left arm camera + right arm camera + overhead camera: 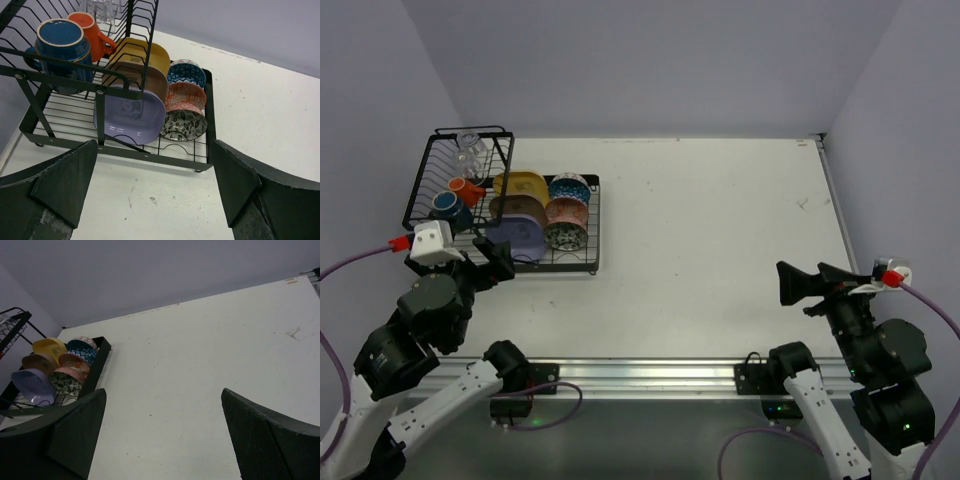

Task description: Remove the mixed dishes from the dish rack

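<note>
My left gripper [154,150] hangs spread wide, empty, just before the rack [209,120] — plates [132,115], bowls [185,95] and mugs [60,42] in it, glasses [102,10] at its back cut off. Well right of the rack, my right gripper [164,395] gapes too.

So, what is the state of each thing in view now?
Left claw, open, empty.
Right claw, open, empty.
Rack, loaded.
Plates, on edge in the tray.
Bowls, on edge beside them.
Blue mug, in the basket.
Orange mug, in the basket.
Glass, in the basket.
</note>
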You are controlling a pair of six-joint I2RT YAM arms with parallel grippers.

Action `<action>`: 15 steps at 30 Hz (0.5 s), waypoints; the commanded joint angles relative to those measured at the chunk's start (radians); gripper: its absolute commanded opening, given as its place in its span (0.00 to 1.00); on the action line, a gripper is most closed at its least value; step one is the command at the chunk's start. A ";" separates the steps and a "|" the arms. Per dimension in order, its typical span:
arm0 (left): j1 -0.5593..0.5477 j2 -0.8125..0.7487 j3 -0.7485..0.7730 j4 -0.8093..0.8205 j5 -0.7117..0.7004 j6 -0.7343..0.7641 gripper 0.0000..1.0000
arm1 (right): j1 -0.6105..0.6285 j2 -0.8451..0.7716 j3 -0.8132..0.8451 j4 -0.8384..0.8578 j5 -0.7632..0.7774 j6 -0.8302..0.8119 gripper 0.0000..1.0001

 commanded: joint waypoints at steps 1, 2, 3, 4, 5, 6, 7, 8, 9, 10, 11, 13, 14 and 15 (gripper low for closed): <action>-0.001 0.002 -0.017 0.054 0.001 -0.031 1.00 | 0.004 0.012 0.004 0.044 -0.008 0.025 0.99; -0.001 0.001 -0.024 0.064 0.015 -0.044 1.00 | 0.004 0.006 -0.001 0.052 -0.014 0.025 0.99; -0.001 -0.010 -0.030 0.072 0.034 -0.058 1.00 | 0.005 -0.003 -0.004 0.064 -0.026 0.028 0.99; -0.001 -0.018 -0.036 0.090 0.056 -0.068 1.00 | 0.005 -0.008 -0.007 0.070 -0.036 0.034 0.99; -0.001 -0.030 -0.058 0.142 0.111 -0.084 1.00 | 0.005 -0.011 -0.014 0.073 -0.048 0.033 0.99; -0.001 -0.051 -0.069 0.167 0.145 -0.097 1.00 | 0.004 -0.013 -0.018 0.082 -0.057 0.037 0.99; -0.001 -0.057 -0.082 0.193 0.206 -0.115 1.00 | 0.005 -0.016 -0.019 0.085 -0.071 0.053 0.99; -0.001 -0.064 -0.108 0.239 0.237 -0.150 1.00 | 0.005 -0.017 -0.027 0.090 -0.083 0.062 0.99; -0.001 -0.058 -0.122 0.261 0.266 -0.167 1.00 | 0.005 -0.019 -0.031 0.108 -0.103 0.068 0.99; -0.001 -0.048 -0.135 0.277 0.300 -0.186 1.00 | 0.004 -0.029 -0.045 0.122 -0.176 0.080 0.99; -0.001 -0.033 -0.156 0.293 0.308 -0.253 1.00 | 0.004 -0.036 -0.051 0.137 -0.215 0.093 0.99; -0.001 0.033 -0.191 0.334 0.373 -0.307 1.00 | 0.005 -0.058 -0.083 0.194 -0.319 0.123 0.99; -0.001 0.063 -0.204 0.348 0.393 -0.380 1.00 | 0.005 -0.063 -0.090 0.211 -0.336 0.137 0.99; -0.001 0.127 -0.216 0.369 0.424 -0.415 1.00 | 0.005 -0.065 -0.094 0.228 -0.342 0.151 0.99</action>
